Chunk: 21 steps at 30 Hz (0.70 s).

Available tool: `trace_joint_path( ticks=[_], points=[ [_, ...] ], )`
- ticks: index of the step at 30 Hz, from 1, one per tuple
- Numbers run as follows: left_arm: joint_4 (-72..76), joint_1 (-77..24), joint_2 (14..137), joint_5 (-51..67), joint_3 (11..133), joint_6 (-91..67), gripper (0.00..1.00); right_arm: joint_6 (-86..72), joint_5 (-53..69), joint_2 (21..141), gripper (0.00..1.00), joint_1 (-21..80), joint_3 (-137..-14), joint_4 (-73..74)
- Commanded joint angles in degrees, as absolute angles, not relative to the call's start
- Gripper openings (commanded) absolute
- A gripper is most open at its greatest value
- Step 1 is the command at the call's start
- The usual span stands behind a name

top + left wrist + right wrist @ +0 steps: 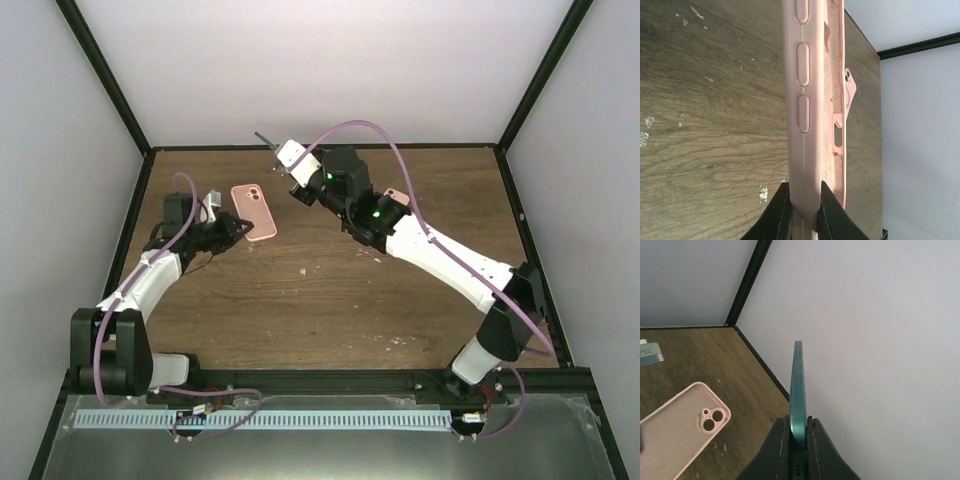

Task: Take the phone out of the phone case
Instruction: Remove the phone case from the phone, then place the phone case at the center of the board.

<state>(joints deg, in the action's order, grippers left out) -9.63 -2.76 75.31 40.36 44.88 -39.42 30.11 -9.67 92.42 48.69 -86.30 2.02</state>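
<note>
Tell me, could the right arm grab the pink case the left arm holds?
Probably not yet. The right gripper is shut on the phone, so it is occupied, and the left gripper clamps the pink case by its edge. It would likely need to set the phone down first.

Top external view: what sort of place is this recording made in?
Probably a lab robot test cell, not a home or shop: a wooden table boxed in by plain white walls on a black frame, with a left arm and right arm bolted at its near edge.
</note>
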Motion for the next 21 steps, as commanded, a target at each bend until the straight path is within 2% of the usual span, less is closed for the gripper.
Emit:
trace_joint_path(
  ticks=[1, 7, 11, 21],
  points=[
    [-9.73, -2.82, 75.05, 42.24, 44.61, -35.38, 0.0, 29.38, -10.85, 88.66, 0.01, 46.83, -83.99, 1.16],
    [-9.44, -6.85, 82.48, 45.38, 46.68, -33.74, 0.0, 27.96, -13.3, 84.89, 0.01, 43.19, -75.46, -1.27],
    [-9.12, -10.17, 87.85, 46.28, 49.9, -32.34, 0.0, 25.88, -19.47, 81.76, 0.01, 42.54, -68.24, -5.68],
    [-6.99, -12.48, 101.56, 46.99, 55.67, -31.85, 0.0, 28.61, -21.45, 78.84, 0.01, 42.19, -55.25, -10.28]
  ],
)
